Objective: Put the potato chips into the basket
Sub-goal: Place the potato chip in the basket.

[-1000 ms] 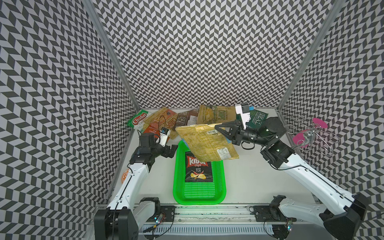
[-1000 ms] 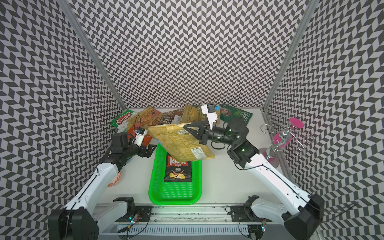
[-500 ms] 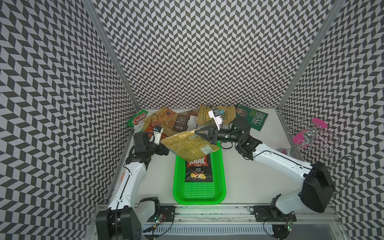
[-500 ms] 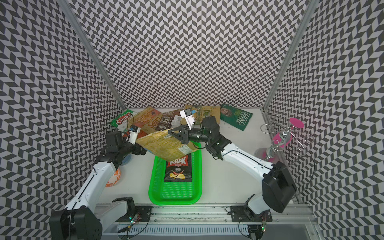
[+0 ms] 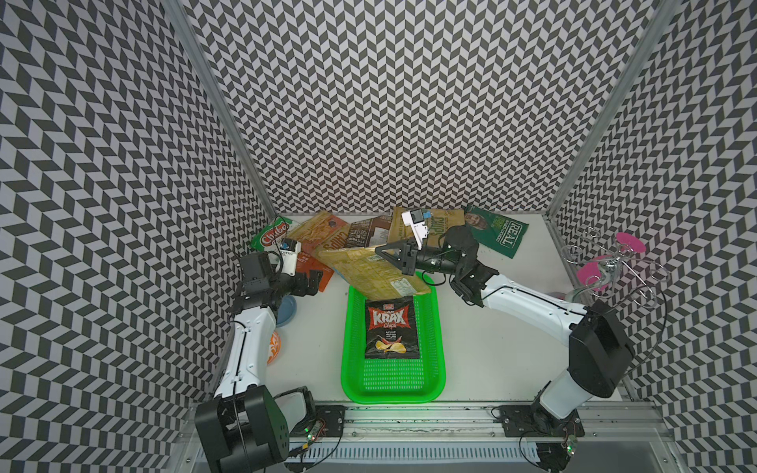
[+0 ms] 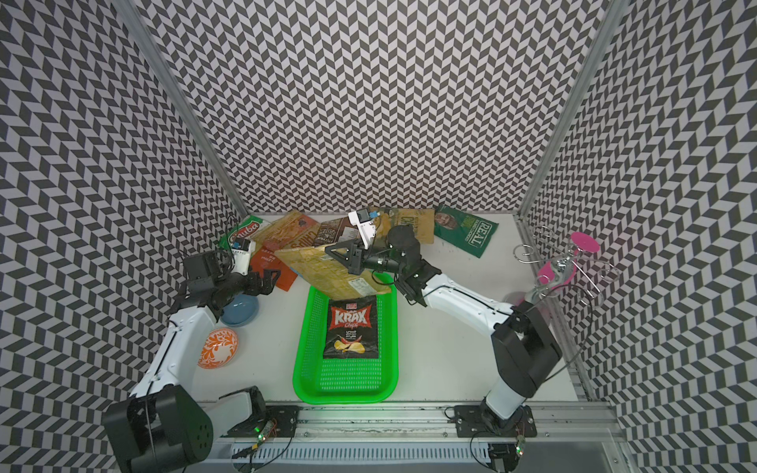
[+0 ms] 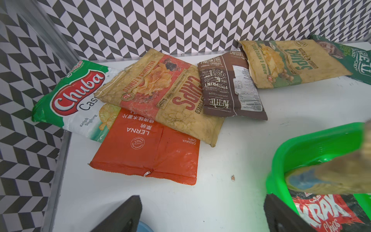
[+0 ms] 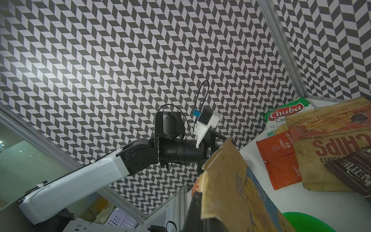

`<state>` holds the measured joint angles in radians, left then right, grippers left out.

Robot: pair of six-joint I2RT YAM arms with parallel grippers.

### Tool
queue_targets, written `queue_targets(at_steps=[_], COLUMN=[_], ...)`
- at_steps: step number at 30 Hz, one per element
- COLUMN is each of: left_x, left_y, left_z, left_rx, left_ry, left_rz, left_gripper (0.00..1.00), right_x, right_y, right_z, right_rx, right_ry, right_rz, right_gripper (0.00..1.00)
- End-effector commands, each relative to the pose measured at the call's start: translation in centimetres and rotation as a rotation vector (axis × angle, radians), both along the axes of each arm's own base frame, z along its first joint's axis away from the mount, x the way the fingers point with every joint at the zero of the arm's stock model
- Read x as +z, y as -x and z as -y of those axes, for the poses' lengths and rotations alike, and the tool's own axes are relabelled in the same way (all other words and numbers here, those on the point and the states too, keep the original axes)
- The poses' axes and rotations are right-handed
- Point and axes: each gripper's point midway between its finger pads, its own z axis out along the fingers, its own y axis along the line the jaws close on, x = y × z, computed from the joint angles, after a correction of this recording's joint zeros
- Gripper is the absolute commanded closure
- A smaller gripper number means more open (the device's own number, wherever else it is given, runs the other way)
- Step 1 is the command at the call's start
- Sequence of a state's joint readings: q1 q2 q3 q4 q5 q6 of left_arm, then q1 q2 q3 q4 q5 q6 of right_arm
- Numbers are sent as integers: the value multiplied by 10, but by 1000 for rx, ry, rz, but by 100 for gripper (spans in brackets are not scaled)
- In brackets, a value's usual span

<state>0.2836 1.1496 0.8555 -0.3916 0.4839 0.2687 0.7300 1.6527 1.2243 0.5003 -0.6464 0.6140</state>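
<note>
The green basket (image 5: 393, 379) (image 6: 346, 376) lies at the front middle with a black KRAX bag (image 5: 389, 327) flat in it. My right gripper (image 5: 381, 250) (image 8: 198, 202) is shut on the edge of a tan chips bag (image 5: 368, 272) (image 8: 226, 190), which hangs tilted over the basket's far end. My left gripper (image 5: 311, 280) (image 7: 200, 213) is open and empty, well above the table just before the orange bag (image 7: 148, 152). Along the back wall lie the Chuba bag (image 7: 80, 94), a tan CHIPS bag (image 7: 166, 94), the brown Kettle bag (image 7: 226, 90), another tan CHIPS bag (image 7: 285, 62) and the green REAL bag (image 5: 502, 233).
A blue bowl (image 6: 241, 309) sits under my left forearm, and an orange patterned bowl (image 6: 217, 348) lies nearer the front left. A wire stand with pink discs (image 5: 606, 270) stands at the right wall. Patterned walls close in three sides.
My right gripper has carried the tan bag leftward and lower, to the basket's far end. My left gripper has drawn back to the left and stayed open.
</note>
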Motion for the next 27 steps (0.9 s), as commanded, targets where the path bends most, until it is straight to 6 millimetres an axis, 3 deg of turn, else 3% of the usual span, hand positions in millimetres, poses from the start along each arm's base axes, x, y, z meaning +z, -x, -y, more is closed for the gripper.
queue_targets(at_steps=[1,8,14,21,24,27], left_x=[3,1,14,59,67,71], left_y=[6,7,7,24,40,41], left_z=[9,9,17,56,73,77], left_rx=[-33,-24,-83,-467,-655,-748], left_ry=[42,48,40,-64,-128,-153], left_rz=[5,5,41,192,253,263], left_gripper=[1,1,1,5,3,2], right_x=[26,27,29,26,25,25], right_y=[-2,-4,0,4,7,11], right_z=[1,0,-1,0,1,2], right_rx=[-14,-2,33,44,56,66], right_ry=[-98,-141,-164,-142,-133,-128], right_rz=[89,58,38,31,31,35], right_gripper=[100,100,100,100,100,100])
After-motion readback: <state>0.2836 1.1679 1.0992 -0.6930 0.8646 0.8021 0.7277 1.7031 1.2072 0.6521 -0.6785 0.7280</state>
